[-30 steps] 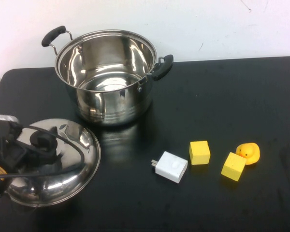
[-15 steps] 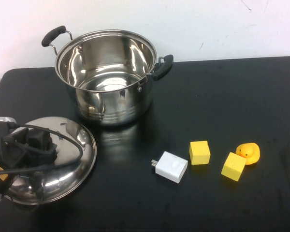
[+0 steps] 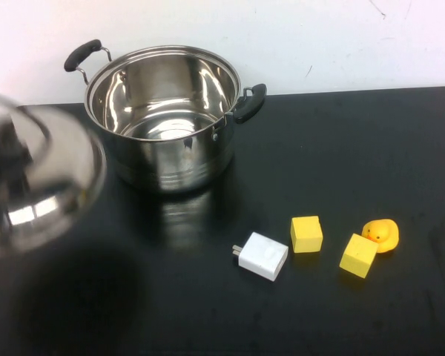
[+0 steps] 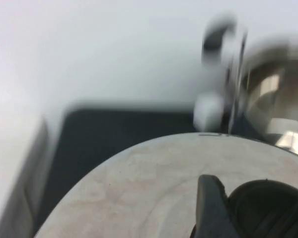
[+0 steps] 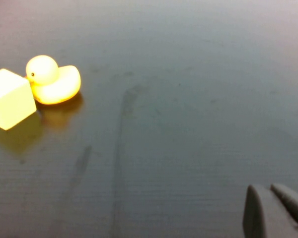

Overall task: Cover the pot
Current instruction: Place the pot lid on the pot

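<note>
Table [image 3: 356, 148]: black, carries everything, white wall behind.

Pot [image 3: 163, 115]: big stainless stockpot at far left-centre, upright, open and empty, black side handles pointing far-left and right. Not covered yet.

Lid [image 3: 37, 178]: domed steel, airborne at the left edge, blurred, just left of the pot and slightly nearer. It sits well above its own shadow on the table, so I judge it's mid-carry toward the pot's mouth. In the left wrist view the lid [image 4: 154, 188] fills the near part of the picture, with the pot's rim and one handle beyond.

Left gripper [image 4: 248, 208]: right over the lid's middle, dark fingers on the black knob; judging by the lifted lid it's clamped on that knob, the only centred grab point.

Right gripper [image 5: 275, 210]: well above bare table on the right, near the duck; only its fingertips show, pressed together and holding nothing. Looks parked.

Clutter near-right, well clear of the pot: white charger plug [image 3: 262, 256], two yellow blocks [image 3: 306, 233], then a rubber duck [image 3: 380, 234] touching the right block.
</note>
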`<state>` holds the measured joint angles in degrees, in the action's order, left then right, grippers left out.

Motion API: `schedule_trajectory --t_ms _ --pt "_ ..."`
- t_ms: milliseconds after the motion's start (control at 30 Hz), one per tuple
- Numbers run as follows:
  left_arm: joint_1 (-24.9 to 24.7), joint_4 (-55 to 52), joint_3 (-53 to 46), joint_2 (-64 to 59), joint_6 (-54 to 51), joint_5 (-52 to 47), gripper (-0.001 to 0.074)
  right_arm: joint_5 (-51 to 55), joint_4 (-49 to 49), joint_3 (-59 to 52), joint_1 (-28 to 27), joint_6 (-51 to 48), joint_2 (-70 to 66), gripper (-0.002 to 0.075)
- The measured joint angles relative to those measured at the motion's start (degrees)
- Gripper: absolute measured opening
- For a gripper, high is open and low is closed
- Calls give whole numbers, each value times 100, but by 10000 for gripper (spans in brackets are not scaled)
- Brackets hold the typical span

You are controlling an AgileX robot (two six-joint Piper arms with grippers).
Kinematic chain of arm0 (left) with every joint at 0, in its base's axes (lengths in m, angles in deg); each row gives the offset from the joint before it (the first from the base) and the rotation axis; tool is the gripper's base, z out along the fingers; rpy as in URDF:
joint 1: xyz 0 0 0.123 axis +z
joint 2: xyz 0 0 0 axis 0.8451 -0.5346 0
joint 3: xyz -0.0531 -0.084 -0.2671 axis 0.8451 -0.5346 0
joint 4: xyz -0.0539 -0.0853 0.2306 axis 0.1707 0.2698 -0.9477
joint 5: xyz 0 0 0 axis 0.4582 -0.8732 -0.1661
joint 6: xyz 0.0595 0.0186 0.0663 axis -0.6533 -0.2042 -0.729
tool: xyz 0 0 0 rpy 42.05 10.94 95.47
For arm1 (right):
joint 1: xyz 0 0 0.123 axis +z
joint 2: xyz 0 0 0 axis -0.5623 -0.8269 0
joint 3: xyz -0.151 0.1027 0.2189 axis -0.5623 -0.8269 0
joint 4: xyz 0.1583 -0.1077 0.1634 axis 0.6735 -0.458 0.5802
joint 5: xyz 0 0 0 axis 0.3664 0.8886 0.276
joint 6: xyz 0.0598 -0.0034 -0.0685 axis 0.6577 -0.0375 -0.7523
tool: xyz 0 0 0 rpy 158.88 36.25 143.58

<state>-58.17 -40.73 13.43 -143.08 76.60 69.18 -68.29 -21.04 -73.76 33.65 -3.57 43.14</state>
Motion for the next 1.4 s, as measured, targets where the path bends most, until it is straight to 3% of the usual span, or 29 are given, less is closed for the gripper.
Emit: schedule_trajectory --t_ms 300,667,1067,1400 --pt "-84 -768 2197 -559 712 -595 328 0 0 0 0 0 0 -2" --pt "-1301 -1426 4153 -2195 976 -1033 328 0 0 0 0 0 0 -2" --pt "-1734 -1680 4891 -3890 1024 -962 328 0 0 0 0 0 0 -2" --pt "-1729 -1680 4891 -4187 1186 -782 328 0 0 0 0 0 0 -2"
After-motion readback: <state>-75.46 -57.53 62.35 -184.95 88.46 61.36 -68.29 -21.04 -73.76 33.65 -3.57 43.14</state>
